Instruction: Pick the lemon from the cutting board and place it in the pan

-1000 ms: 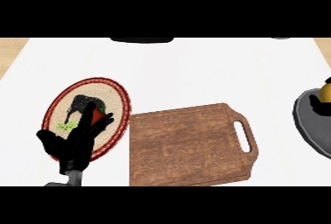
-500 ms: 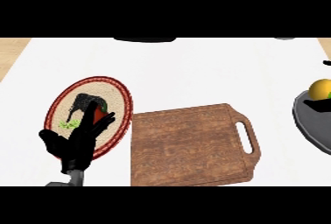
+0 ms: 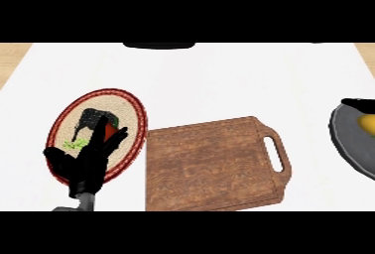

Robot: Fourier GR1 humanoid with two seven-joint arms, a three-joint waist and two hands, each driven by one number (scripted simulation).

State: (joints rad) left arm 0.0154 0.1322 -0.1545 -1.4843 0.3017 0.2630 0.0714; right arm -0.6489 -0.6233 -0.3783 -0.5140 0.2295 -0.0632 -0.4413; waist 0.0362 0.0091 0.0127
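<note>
The lemon (image 3: 365,121) shows as a yellow patch at the far right edge of the view, lying inside the dark grey pan (image 3: 343,141), which is itself cut off by the frame. No hand is on the fruit, and only a dark sliver of the right hand shows at the far right edge, just above the lemon, so its fingers cannot be judged. The wooden cutting board (image 3: 212,166) sits in the middle of the white bench (image 3: 219,79), well apart from the pan, with its handle slot toward the pan side and nothing on its surface.

By the look of things the placing is done, or nearly so. What could still go wrong: the lemon lies near the pan's visible rim, and a round fruit set close to an edge may roll; whether it has settled cannot be told from here. An arm drawing away could also brush the pan.

The left hand (image 3: 82,163) comes in at the lower left, fingers straight and spread, holding nothing. It hangs over the red-rimmed plate (image 3: 135,111), which lies just beside the board's left edge and carries a printed design of a dark elephant and a green plant. Whether it touches the plate cannot be told.
</note>
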